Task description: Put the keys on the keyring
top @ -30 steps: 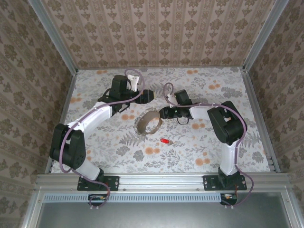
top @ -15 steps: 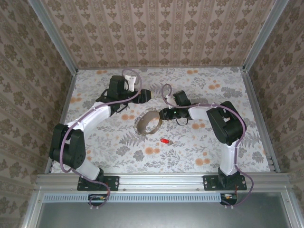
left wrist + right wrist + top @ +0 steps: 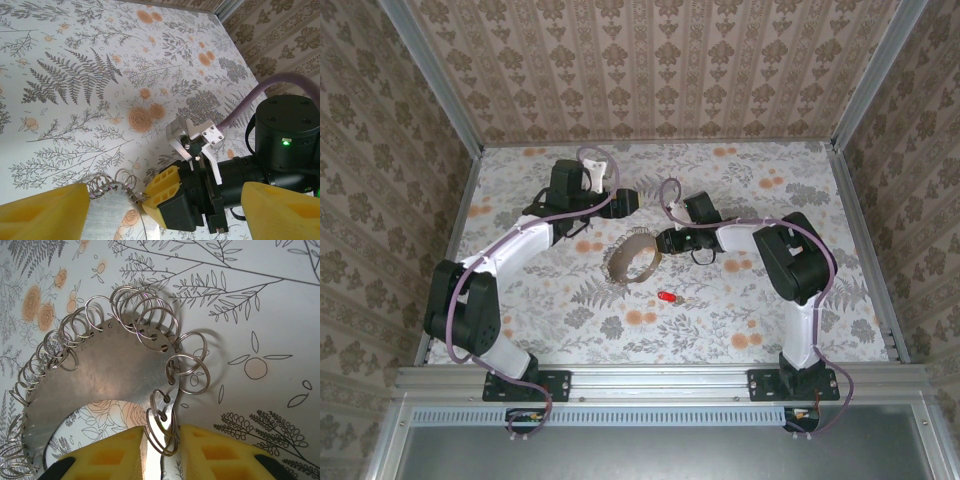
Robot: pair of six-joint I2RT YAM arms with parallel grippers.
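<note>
Keyring (image 3: 632,260) is now straddled, not yet pinched, at 2 o'clock by the just-narrowed right gripper (image 3: 161,440); wide-open left gripper (image 3: 628,200) is free for the keys (image 3: 667,298) at 5 o'clock.

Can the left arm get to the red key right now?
Probably, by lifting over: the left gripper is open, the key lies bare, but the keyring, straddled by the right gripper, sits between.

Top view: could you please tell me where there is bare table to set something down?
Bare table lies between the arm bases, nearer than the red key, and at the far right corner. Crowded middle: keyring, left gripper, right gripper.
</note>
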